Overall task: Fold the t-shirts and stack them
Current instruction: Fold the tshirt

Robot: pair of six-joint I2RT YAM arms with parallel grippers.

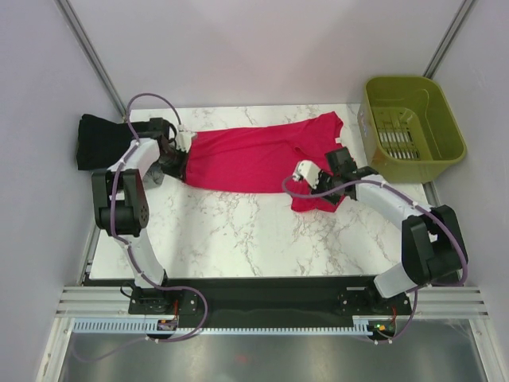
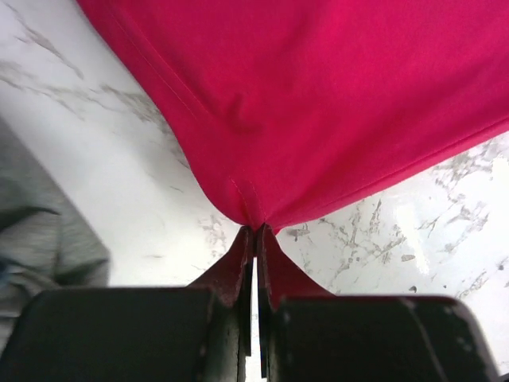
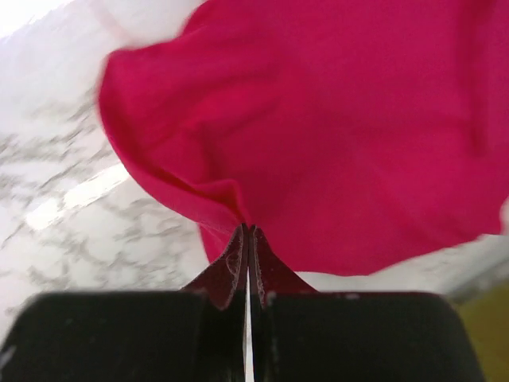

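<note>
A crimson-pink t-shirt (image 1: 246, 157) lies stretched across the back of the marble table. My left gripper (image 1: 180, 159) is shut on its left hem corner, where the cloth (image 2: 318, 103) bunches into the fingertips. My right gripper (image 1: 340, 169) is shut on the shirt's right end near a sleeve, with the cloth (image 3: 342, 135) lifted and folded at the tips. A stack of folded shirts with a black one on top (image 1: 99, 140) sits at the table's back left corner. A grey folded shirt (image 2: 40, 231) shows at the left of the left wrist view.
An olive-green plastic basket (image 1: 411, 127) stands at the back right, beside the table (image 1: 238, 239). Grey walls close in at the back and sides.
</note>
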